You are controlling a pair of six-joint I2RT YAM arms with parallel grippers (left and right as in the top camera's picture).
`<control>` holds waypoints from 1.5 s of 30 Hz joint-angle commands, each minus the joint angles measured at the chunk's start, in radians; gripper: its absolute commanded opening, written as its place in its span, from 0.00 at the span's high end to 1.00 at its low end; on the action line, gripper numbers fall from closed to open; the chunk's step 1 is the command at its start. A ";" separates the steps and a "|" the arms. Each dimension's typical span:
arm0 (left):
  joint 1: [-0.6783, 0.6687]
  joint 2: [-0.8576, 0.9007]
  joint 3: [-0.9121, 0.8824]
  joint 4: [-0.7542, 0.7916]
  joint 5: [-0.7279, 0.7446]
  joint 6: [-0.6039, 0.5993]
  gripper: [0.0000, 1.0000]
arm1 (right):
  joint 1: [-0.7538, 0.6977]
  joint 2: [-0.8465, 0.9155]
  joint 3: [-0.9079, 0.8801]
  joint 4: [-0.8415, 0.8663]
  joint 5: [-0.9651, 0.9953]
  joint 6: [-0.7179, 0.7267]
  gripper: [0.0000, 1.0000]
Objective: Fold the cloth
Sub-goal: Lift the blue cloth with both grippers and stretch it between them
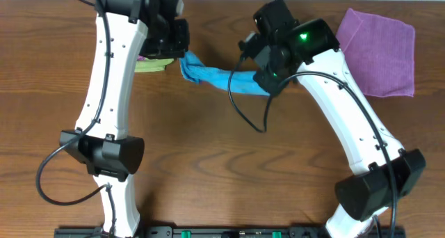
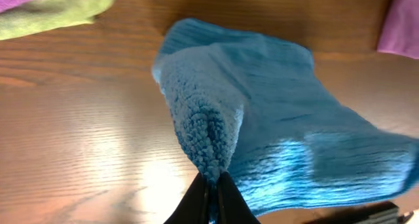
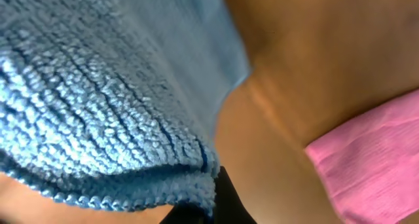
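Observation:
The sky-blue ribbed cloth [image 1: 219,76] hangs stretched and bunched between my two grippers at the back middle of the table. My left gripper [image 1: 182,56] is shut on its left end; in the left wrist view the black fingertips [image 2: 213,188] pinch a gathered fold of the cloth [image 2: 275,119]. My right gripper [image 1: 266,85] is shut on its right end; in the right wrist view the cloth [image 3: 98,86] fills the left half and drapes over the dark fingers [image 3: 213,207].
A large purple cloth [image 1: 379,50] lies at the back right, also in the right wrist view [image 3: 373,158]. A small folded lime-green and purple cloth [image 1: 154,62] lies under the left gripper, seen in the left wrist view [image 2: 52,8].

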 commanded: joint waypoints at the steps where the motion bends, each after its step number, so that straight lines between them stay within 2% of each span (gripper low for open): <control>1: -0.035 -0.014 0.010 -0.079 0.037 0.026 0.94 | -0.002 -0.019 0.009 -0.046 -0.022 0.038 0.98; 6: -0.075 -0.015 -0.042 -0.079 0.036 0.100 0.94 | -0.002 -0.021 0.009 -0.109 -0.002 0.071 0.99; 11: -0.089 -0.043 -0.145 -0.079 -0.011 0.173 0.94 | -0.001 -0.058 0.009 -0.088 0.005 0.083 0.98; 19: -0.089 -0.227 -0.338 -0.078 -0.117 0.183 0.94 | 0.001 -0.122 0.008 -0.048 -0.060 0.098 0.98; 25: -0.100 -0.370 -0.522 -0.047 -0.090 0.171 0.94 | 0.035 -0.145 -0.037 -0.057 -0.098 0.112 0.98; 29: -0.122 -0.431 -0.679 -0.013 -0.019 0.164 0.94 | 0.095 -0.148 -0.135 -0.056 -0.097 0.148 0.98; 33: -0.150 -0.464 -0.821 0.021 -0.012 0.164 0.94 | 0.157 -0.159 -0.227 -0.023 -0.094 0.184 0.98; 37: -0.150 -0.478 -0.820 0.119 -0.020 0.153 0.94 | 0.164 -0.191 -0.230 0.048 0.029 0.211 0.98; 45: -0.150 -0.491 -0.789 0.305 -0.211 0.111 0.94 | 0.095 -0.288 -0.230 0.323 0.281 0.299 0.98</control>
